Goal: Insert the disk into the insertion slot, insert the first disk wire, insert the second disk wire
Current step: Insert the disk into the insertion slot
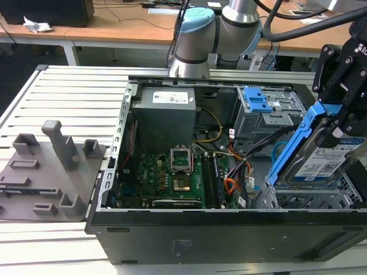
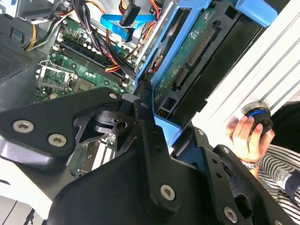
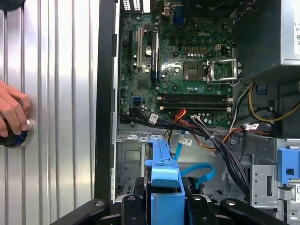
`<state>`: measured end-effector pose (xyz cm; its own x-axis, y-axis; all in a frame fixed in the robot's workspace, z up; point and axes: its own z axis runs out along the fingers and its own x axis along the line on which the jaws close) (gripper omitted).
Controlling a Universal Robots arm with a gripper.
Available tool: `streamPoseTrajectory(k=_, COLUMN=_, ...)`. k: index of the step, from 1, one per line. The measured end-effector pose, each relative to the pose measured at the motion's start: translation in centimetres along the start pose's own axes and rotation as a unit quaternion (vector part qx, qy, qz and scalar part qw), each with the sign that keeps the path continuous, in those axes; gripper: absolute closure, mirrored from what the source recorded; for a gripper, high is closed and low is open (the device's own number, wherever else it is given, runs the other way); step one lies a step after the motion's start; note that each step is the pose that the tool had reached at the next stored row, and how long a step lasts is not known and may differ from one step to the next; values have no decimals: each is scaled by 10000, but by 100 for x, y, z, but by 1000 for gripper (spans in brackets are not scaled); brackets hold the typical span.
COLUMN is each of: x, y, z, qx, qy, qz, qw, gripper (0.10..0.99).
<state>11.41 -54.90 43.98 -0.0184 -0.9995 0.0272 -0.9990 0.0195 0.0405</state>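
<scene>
Disk [image 1: 327,163], pinched in my tool [image 1: 335,129], tilts over the insertion slot [image 1: 304,200], unseated; first disk wire [image 1: 230,184] and second disk wire [image 3: 197,168] look loose.

Exterior view: raised, looking obliquely down into the open computer case [image 1: 229,235]. Both wrist views: close, looking past the gripper [image 3: 164,206] at the shared motherboard [image 2: 70,79] [image 3: 187,70].

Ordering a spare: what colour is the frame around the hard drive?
Bright blue; the frame shows best in the exterior view.
</scene>
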Motion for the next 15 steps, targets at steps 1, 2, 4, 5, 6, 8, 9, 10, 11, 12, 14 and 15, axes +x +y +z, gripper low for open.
streamPoseTrajectory(k=1, x=0, y=1, z=-15, qx=1, qy=1, qz=1, qw=10000, gripper=722)
streamPoseTrajectory(k=2, x=2, y=2, z=-40, qx=0, qy=6, qz=1, qw=10000, gripper=722)
streamPoseTrajectory(k=4, x=1, y=-1, z=-59, qx=0, qy=7, qz=0, qw=10000, gripper=722)
streamPoseTrajectory(k=5, x=0, y=-8, z=-57, qx=-6, qy=6, qz=-1, qw=10000, gripper=722)
streamPoseTrajectory(k=6, x=0, y=-28, z=-47, qx=-30, qy=8, qz=0, qw=10000, gripper=722)
streamPoseTrajectory(k=8, x=-3, y=-64, z=-28, qx=-69, qy=9, qz=-2, qw=10000, gripper=722)
streamPoseTrajectory(k=9, x=-6, y=-71, z=-25, qx=-76, qy=9, qz=-2, qw=10000, gripper=722)
streamPoseTrajectory(k=10, x=-12, y=-82, z=-20, qx=-85, qy=9, qz=-2, qw=10000, gripper=722)
streamPoseTrajectory(k=11, x=-14, y=-89, z=-17, qx=-91, qy=10, qz=-1, qw=10000, gripper=722)
streamPoseTrajectory(k=12, x=-15, y=-94, z=-8, qx=-101, qy=10, qz=-2, qw=9999, gripper=722)
streamPoseTrajectory(k=14, x=-16, y=-95, z=16, qx=-108, qy=7, qz=-2, qw=9999, gripper=722)
streamPoseTrajectory(k=15, x=-17, y=-97, z=43, qx=-114, qy=9, qz=-3, qw=9999, gripper=722)
